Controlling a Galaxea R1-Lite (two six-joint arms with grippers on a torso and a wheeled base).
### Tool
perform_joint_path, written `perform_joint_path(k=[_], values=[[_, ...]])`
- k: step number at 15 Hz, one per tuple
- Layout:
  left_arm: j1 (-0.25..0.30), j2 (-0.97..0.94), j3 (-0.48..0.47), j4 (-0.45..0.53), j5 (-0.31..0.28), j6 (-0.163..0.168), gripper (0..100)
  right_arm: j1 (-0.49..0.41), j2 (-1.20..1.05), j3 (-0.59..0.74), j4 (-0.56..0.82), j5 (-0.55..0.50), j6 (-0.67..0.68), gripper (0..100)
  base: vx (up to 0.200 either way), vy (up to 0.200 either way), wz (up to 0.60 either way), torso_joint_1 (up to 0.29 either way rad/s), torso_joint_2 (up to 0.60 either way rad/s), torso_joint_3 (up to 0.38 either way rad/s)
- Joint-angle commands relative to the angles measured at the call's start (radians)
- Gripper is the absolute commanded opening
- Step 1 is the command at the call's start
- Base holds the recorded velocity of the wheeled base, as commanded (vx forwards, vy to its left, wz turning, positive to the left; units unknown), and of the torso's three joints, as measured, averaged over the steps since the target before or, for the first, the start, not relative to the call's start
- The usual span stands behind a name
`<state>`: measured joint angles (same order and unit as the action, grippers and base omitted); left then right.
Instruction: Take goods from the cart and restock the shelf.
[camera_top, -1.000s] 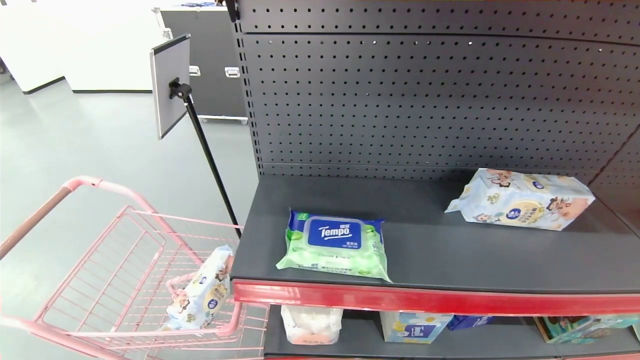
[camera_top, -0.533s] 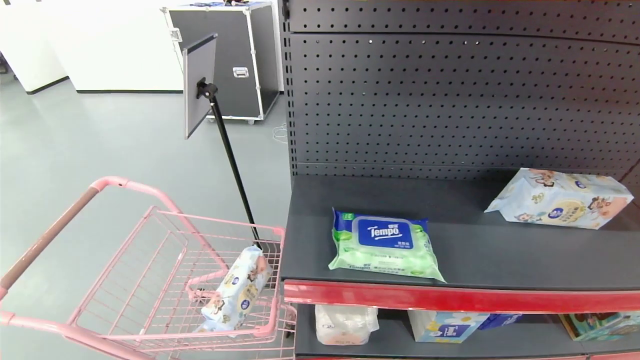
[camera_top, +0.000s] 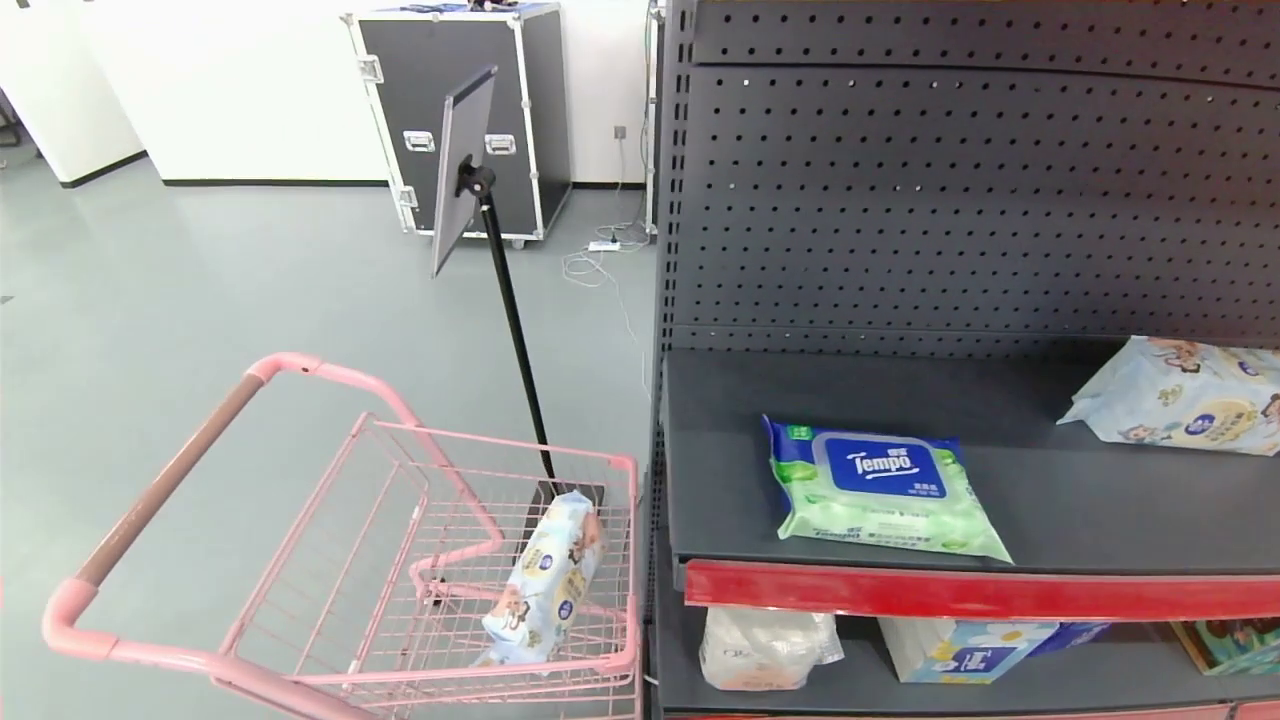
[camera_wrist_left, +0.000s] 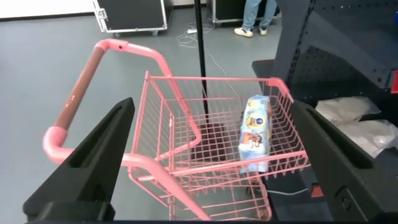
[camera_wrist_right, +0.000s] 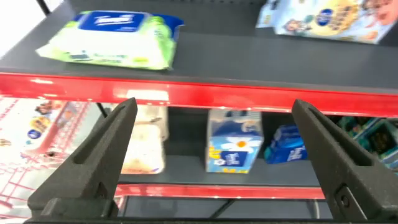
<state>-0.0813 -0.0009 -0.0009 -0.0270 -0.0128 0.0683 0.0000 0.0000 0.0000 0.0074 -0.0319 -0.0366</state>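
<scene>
We're at the fetching stage here, by my reading: one patterned pack (camera_top: 545, 580) waits in the pink cart (camera_top: 160, 490), standing on end and tilted against the wire wall on the side next to the shelf (camera_top: 1050, 480). The left gripper (camera_wrist_left: 211, 104) is held level short of the cart, facing it, with its jaws spread wide and nothing between them. The right gripper (camera_wrist_right: 214, 104) is just as wide open and empty, facing the shelf's red front edge (camera_wrist_right: 249, 93).

Up on the shelf board lie a green pack of wipes (camera_top: 880, 490) near the front edge and a second patterned pack (camera_top: 1180, 395) further back and to the right, well apart, with bare board between them. That looks like the natural landing spot.

Next up, I'd say, the left gripper has to drop inside the wire walls, close across the pack's narrow sides, then lift it clear of the cart rim (camera_wrist_left: 211, 79) and over the red edge.

Watch the obstacles: the wire wall touching the pack leaves little room on that side, and the black pole (camera_top: 510, 300) carrying a grey panel (camera_top: 460, 165) stands just behind the cart. A black case (camera_top: 460, 110) sits far back, and a white bag (camera_top: 765, 645) and a box (camera_top: 960, 645) rest on the lower shelf, clear of the likely path
</scene>
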Motion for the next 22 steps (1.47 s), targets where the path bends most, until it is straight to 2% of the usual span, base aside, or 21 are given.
perform_joint_path(k=[1,7,22], values=[[0.000,0.001,0.001,-0.001,-0.001,0.002,100,0.000,0.000,0.000,0.000,0.000,0.000,100,0.000,0.000,0.00,0.000,0.00,0.000],[0.000,0.001,0.001,-0.001,-0.001,0.002,100,0.000,0.000,0.000,0.000,-0.002,0.004,100,0.000,0.000,0.00,-0.050,0.11,0.065],[0.000,0.001,0.001,-0.001,-0.003,0.007,100,0.000,0.000,0.000,0.000,-0.002,0.003,100,0.000,0.000,0.00,-0.140,0.35,0.200]])
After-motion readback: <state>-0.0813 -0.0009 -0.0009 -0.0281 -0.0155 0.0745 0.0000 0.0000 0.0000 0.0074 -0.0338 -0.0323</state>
